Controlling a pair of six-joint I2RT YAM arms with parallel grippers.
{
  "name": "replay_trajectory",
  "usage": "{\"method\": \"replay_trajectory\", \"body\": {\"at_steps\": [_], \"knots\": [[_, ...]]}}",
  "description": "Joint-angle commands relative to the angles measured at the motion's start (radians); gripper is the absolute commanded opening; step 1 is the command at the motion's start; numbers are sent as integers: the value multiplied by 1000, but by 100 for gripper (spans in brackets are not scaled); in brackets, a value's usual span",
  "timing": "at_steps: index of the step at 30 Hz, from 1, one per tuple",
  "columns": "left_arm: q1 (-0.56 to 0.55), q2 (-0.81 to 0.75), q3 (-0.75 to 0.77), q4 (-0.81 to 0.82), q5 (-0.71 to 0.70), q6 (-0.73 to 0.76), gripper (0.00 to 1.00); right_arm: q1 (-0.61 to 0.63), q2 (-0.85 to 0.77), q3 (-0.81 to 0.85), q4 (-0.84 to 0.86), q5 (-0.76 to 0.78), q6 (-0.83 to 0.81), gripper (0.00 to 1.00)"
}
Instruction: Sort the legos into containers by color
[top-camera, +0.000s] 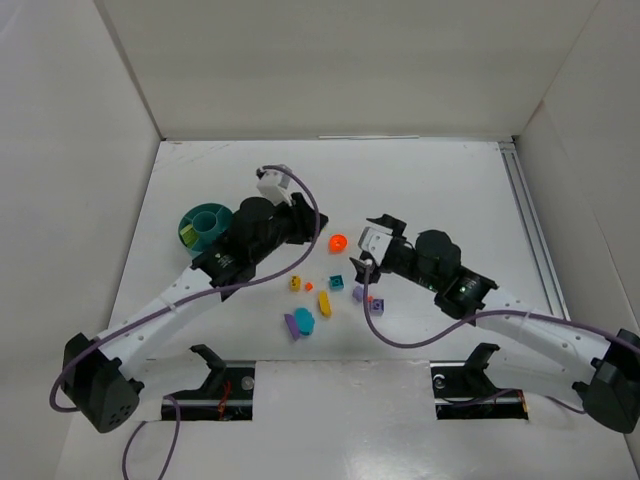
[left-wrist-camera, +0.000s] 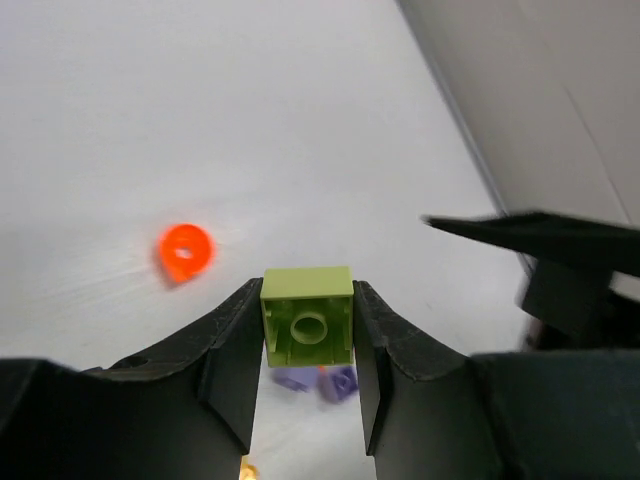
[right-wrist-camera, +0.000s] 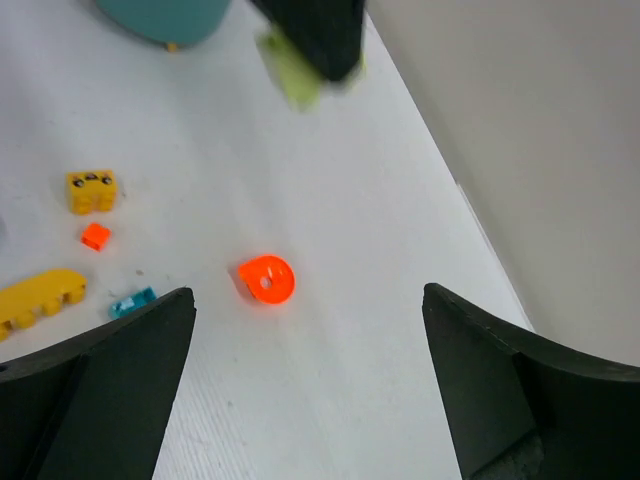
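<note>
Left wrist view: the left jaws are closed on a lime green brick (left-wrist-camera: 307, 325), with blurred purple pieces (left-wrist-camera: 330, 382) on the counter (left-wrist-camera: 250, 120) beneath it. The round orange piece (left-wrist-camera: 185, 251) lies clear to the left. Right wrist view: the right jaws stand wide apart and empty, framing that orange piece. The top external view adds the teal dish (top-camera: 198, 211) at far left, partly masked by the left arm (top-camera: 250, 235). The loose legos (top-camera: 324, 303) lie scattered between both arms.

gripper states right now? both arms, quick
Left gripper: closed on a lime green brick.
Right gripper: open, holding nothing.
</note>
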Motion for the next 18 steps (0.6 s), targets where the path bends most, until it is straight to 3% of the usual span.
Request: {"method": "replay_trajectory", "body": {"at_steps": [1, 3, 8, 14, 18], "knots": [[91, -62, 47, -132, -264, -1, 3, -2, -47, 28, -62, 176, 72, 100], [163, -71, 47, -195, -349, -28, 5, -34, -61, 28, -102, 240, 94, 100], [531, -93, 27, -273, -298, -86, 6, -135, -73, 9, -164, 219, 128, 100], [703, -45, 31, -330, -456, -136, 9, -250, -13, 9, -173, 95, 128, 100], [792, 38, 71, -330, -467, -105, 10, -293, 27, 9, -173, 52, 119, 100]]}}
